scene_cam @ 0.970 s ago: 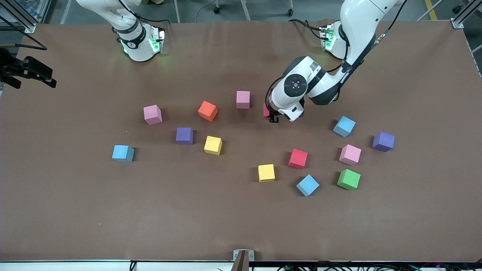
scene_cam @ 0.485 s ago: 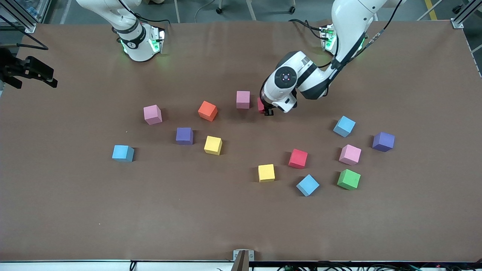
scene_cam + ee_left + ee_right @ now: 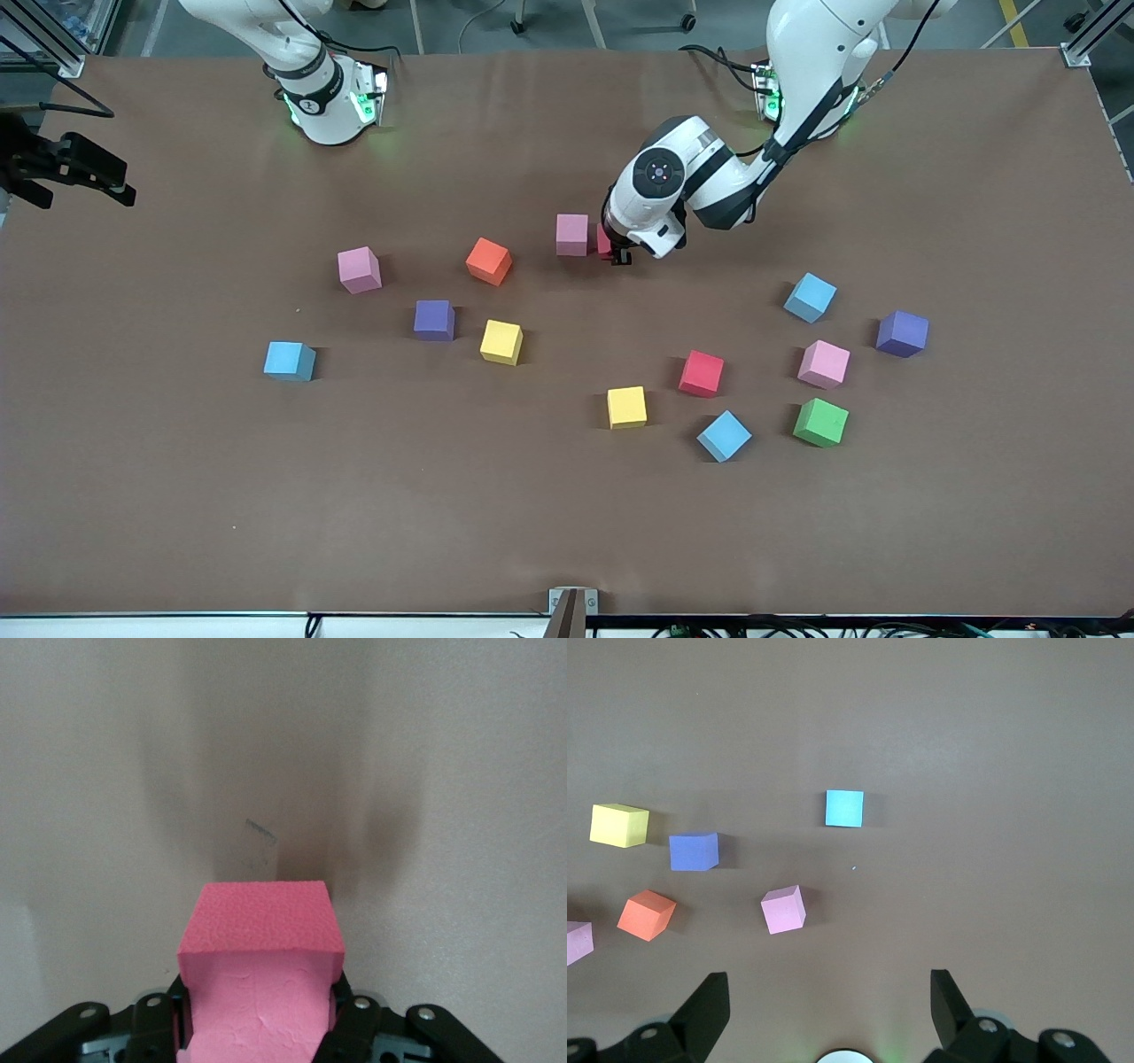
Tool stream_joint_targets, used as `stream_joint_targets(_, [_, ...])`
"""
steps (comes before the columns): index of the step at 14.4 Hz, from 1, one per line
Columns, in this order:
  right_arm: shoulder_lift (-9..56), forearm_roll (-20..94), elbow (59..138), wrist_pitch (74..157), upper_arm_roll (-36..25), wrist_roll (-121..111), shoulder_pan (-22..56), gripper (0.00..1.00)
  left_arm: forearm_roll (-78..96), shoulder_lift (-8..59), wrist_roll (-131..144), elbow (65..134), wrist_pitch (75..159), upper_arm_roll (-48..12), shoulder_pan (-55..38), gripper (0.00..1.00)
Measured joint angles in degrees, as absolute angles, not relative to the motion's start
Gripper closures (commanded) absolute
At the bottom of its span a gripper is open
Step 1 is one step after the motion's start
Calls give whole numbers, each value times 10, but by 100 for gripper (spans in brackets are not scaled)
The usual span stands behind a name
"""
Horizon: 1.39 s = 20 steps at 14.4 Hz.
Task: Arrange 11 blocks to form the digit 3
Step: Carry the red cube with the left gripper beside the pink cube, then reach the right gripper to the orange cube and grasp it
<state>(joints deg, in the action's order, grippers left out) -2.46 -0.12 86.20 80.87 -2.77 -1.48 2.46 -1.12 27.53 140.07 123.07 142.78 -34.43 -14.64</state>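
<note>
- The left gripper (image 3: pixel 620 252) pinches a small matte red foam cube (image 3: pixel 260 979) between its fingers; in the front view it hangs just beside a pink matte cube (image 3: pixel 572 234), on that cube's left-arm side.
- In the left wrist view the red cube fills the gap between the black fingers (image 3: pixel 354 1028), with bare table covering (image 3: pixel 425 771) below it.
- The right gripper (image 3: pixel 828 1010) waits up high near its arm's end of the table, fingers spread wide and holding nothing.
- No digit 3 stands yet: the blocks lie scattered and apart.
- Toward the right arm's end lie an orange cube (image 3: pixel 489 260), a second pink cube (image 3: pixel 359 269), a purple cube (image 3: pixel 434 320), a yellow cube (image 3: pixel 501 342) and a light blue cube (image 3: pixel 289 361).
- Toward the left arm's end lie another red cube (image 3: pixel 702 373), a yellow cube (image 3: pixel 626 407), two light blue cubes (image 3: pixel 810 297) (image 3: pixel 724 435), a pink cube (image 3: pixel 823 364), a purple cube (image 3: pixel 902 333) and a green cube (image 3: pixel 820 422).
</note>
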Motion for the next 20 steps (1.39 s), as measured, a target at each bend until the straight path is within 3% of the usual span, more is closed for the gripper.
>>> stream_joint_targets(16, [-20,0,865,807,-31,-14,24,0,-12,287,1398,1232,1454,-347,-150,86])
stream_joint_targets(20, [49,-7,874,864,-36,-14,22,0,-12,288,1398,1234,1454,-348,-150,86])
